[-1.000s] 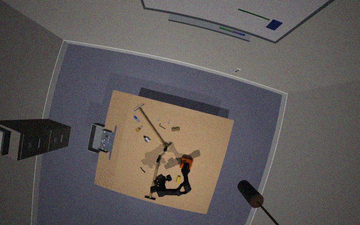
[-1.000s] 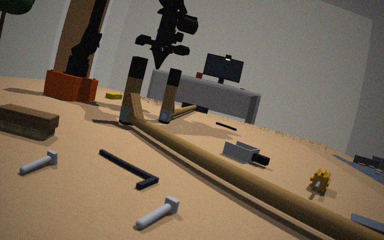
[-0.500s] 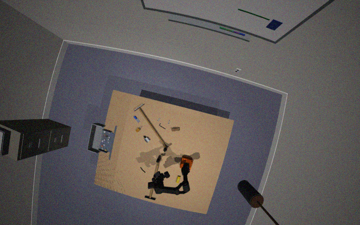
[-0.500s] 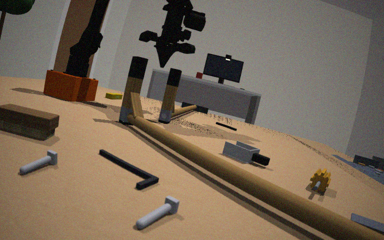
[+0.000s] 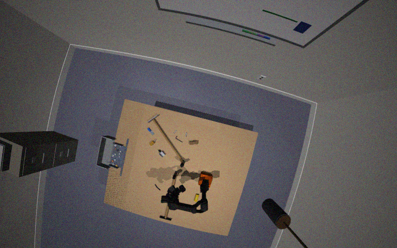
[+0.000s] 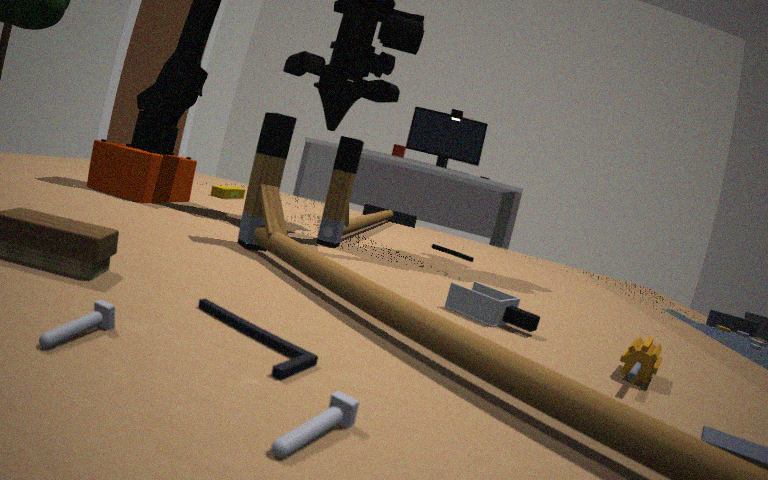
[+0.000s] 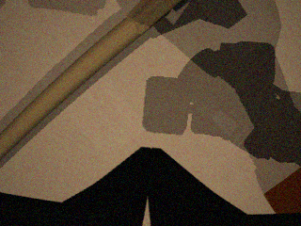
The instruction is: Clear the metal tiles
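Above table, gripper is clenched on nothing; long scraper lies there, handle upright, probably for easy grasp.

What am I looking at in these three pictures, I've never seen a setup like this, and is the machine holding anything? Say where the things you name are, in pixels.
It is one black robot arm on an orange base (image 5: 205, 179) (image 6: 138, 171), with a two-fingered gripper (image 6: 333, 125) (image 7: 150, 150) at its end. The first picture looks down from high up, the second looks across the table from low down, and the third comes from the wrist, looking past the fingers.

On the wooden table lie two long-handled tools, their upright grips standing near each other. Around them are two grey bolts, a black bent key (image 5: 179, 139) (image 6: 254, 335) and a brown block (image 5: 193, 142) (image 6: 56, 243). At one edge is an open box (image 5: 102, 152).

The gripper is shut and holds nothing; it hangs above the table.
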Tool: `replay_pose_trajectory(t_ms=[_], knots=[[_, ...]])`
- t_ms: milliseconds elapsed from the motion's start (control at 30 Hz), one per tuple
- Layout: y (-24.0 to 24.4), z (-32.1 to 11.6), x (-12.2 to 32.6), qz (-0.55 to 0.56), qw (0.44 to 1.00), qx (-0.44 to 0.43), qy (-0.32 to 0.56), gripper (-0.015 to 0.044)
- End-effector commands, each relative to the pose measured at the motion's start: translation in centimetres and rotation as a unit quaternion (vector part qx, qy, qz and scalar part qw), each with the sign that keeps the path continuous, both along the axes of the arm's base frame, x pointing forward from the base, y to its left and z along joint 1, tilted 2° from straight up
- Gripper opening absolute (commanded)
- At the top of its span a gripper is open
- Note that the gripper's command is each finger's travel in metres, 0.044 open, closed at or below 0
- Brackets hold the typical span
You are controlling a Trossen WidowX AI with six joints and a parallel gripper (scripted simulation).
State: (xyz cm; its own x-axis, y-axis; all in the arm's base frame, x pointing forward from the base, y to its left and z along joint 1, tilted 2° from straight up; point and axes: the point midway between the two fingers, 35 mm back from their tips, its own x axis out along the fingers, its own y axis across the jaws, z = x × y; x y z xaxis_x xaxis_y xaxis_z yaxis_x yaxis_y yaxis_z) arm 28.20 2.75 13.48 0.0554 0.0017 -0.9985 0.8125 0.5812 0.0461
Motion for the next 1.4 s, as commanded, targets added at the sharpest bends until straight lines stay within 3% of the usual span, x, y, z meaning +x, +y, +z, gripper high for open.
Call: replay_pose_trajectory(t_ms=[0, 1367], knots=[[-1.2, 0.2, 0.4, 0.014, 1.000, 0.001, 0.001, 0.0000], [-12.7, 1.9, 0.5, 0.134, 0.991, -0.004, 0.004, 0.0000]])
